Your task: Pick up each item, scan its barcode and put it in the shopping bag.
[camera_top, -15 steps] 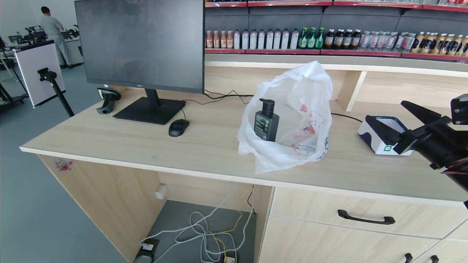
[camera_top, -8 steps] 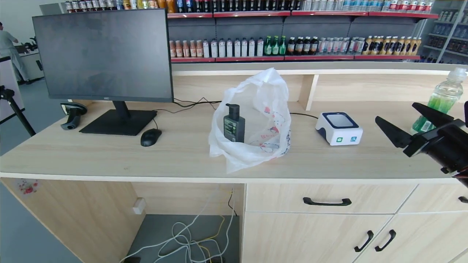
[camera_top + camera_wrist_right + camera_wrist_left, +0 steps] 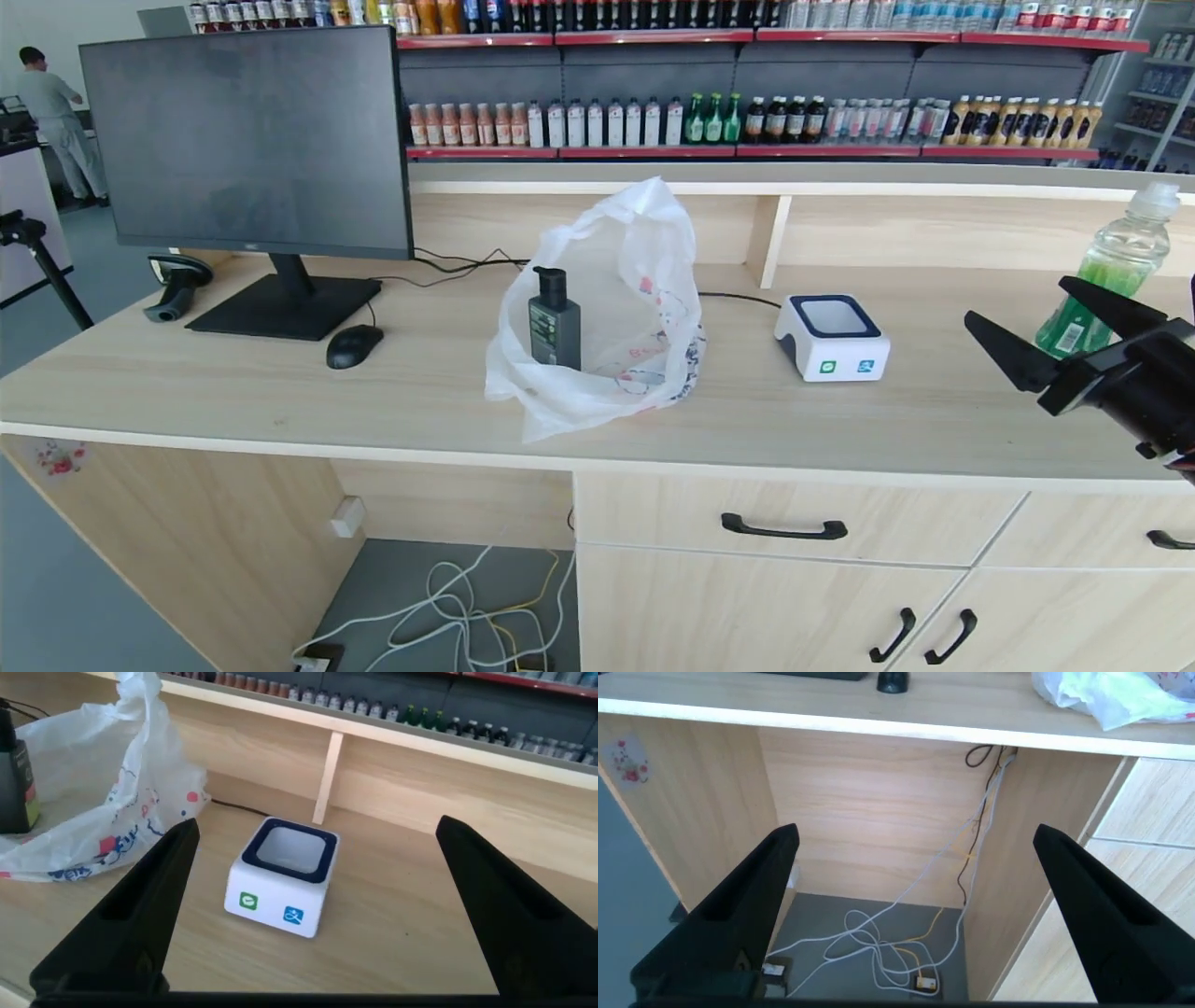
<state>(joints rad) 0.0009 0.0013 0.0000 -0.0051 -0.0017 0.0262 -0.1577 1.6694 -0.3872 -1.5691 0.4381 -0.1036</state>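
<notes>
Left hand gapes empty. The camera has swung right: bag with pump bottle sits left of the scanner. A green bottle, likely next, has appeared right of it, with the open, empty right hand near.

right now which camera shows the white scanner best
The right wrist view: the scanner sits close and central, window in plain sight. The head view has it farther off; the left wrist view faces under the counter.
</notes>
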